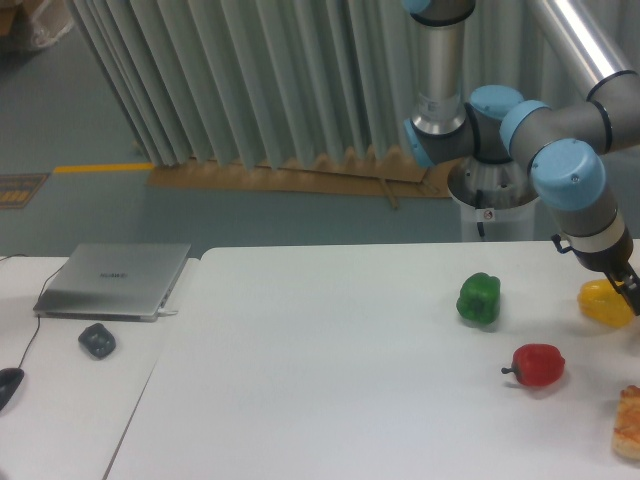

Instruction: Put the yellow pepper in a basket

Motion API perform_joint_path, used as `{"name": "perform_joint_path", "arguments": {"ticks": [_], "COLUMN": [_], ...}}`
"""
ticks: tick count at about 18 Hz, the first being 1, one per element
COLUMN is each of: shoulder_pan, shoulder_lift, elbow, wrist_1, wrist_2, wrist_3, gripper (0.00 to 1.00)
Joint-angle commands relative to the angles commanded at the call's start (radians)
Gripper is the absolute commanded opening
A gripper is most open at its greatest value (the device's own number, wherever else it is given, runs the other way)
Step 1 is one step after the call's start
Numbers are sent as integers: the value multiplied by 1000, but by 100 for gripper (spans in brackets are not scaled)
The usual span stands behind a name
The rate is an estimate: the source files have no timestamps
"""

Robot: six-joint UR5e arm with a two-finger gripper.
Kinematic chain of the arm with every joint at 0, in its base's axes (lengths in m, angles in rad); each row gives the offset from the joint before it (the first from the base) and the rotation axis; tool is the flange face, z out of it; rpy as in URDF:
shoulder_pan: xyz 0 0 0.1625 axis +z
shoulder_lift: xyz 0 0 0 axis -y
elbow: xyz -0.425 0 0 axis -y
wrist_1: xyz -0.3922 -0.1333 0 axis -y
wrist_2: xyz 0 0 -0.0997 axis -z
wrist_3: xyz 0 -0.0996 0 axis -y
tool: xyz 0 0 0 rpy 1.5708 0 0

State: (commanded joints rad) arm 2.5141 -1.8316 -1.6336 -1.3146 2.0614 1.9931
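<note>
The yellow pepper (602, 303) rests on the white table (330, 360) near its right edge, glossy and lobed. My gripper (632, 292) is at the pepper's right side, mostly cut off by the frame's edge. Only a dark part of it shows against the pepper, so its jaws cannot be read. The wrist slants down toward the pepper from the upper left. No basket is in view.
A green pepper (479, 298) sits left of the yellow one, and a red pepper (538, 365) with a stem lies in front. An orange-brown food piece (628, 424) is at the lower right. On the left are a laptop (115, 280) and a dark mouse (97, 341).
</note>
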Motion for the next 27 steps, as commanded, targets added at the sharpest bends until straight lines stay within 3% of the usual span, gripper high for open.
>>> {"name": "perform_joint_path", "arguments": {"ticks": [1,4,10,13,18,23,27], "shoulder_pan": [9,12,-1,-39,-40,-29,-40], "shoulder_lift": [3,14,18,-24,-23,-5,-3], "elbow": [-11,-75,-82,-103,-123,-166,-178], "wrist_1": [2,15,66,210,212,213,213], "wrist_2": [6,13,0,-84,-78,35,97], "wrist_3": [72,72,13,6,26,139,144], "gripper": [100,100,100,100,100,100,100]}}
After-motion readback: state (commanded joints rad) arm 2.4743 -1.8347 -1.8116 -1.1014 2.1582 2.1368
